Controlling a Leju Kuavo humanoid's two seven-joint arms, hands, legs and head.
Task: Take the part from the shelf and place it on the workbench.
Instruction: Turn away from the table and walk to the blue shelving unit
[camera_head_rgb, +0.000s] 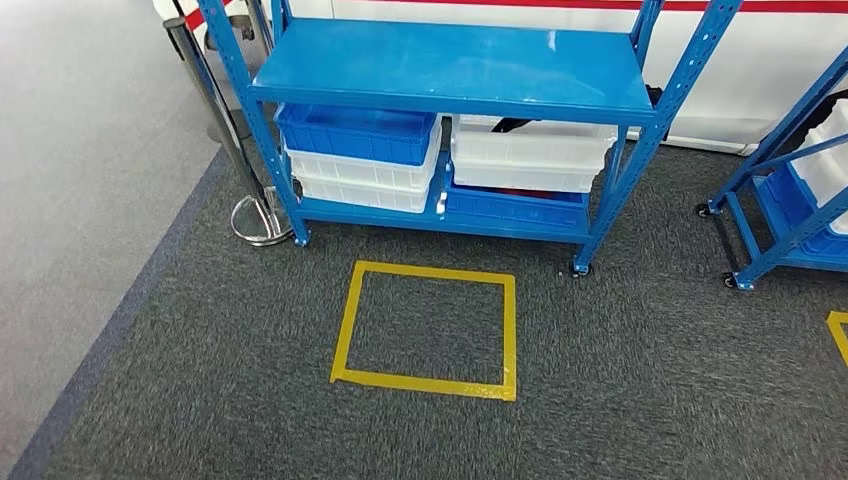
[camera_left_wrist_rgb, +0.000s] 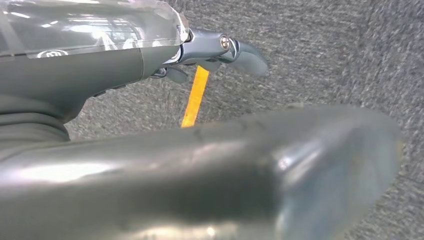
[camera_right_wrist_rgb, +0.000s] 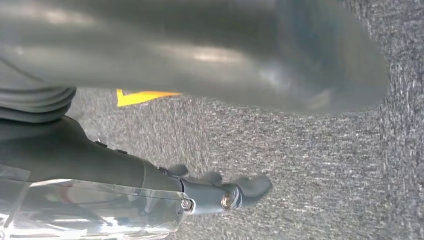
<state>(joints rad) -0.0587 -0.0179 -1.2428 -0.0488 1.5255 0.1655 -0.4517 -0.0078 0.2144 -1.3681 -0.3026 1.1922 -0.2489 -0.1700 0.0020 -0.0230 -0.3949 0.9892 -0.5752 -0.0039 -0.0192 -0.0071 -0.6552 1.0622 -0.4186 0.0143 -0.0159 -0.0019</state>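
We are hanging our left hand (camera_left_wrist_rgb: 215, 50) and right hand (camera_right_wrist_rgb: 220, 192) over grey carpet (camera_head_rgb: 620, 370) (fingers apart, holding nothing), facing the blue shelf (camera_head_rgb: 450, 70).

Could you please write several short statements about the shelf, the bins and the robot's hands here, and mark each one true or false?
1. The top board of the blue shelf is bare. True.
2. A red tape square lies on the carpet before the shelf. False: the tape square is yellow.
3. On the shelf's lower level, a blue bin sits on top of white bins. True.
4. The left hand grips a part. False: it hangs over the carpet and holds nothing.
5. The right hand rests on the shelf. False: it hangs over carpet, holding nothing.
6. A second blue rack stands to the right. True.
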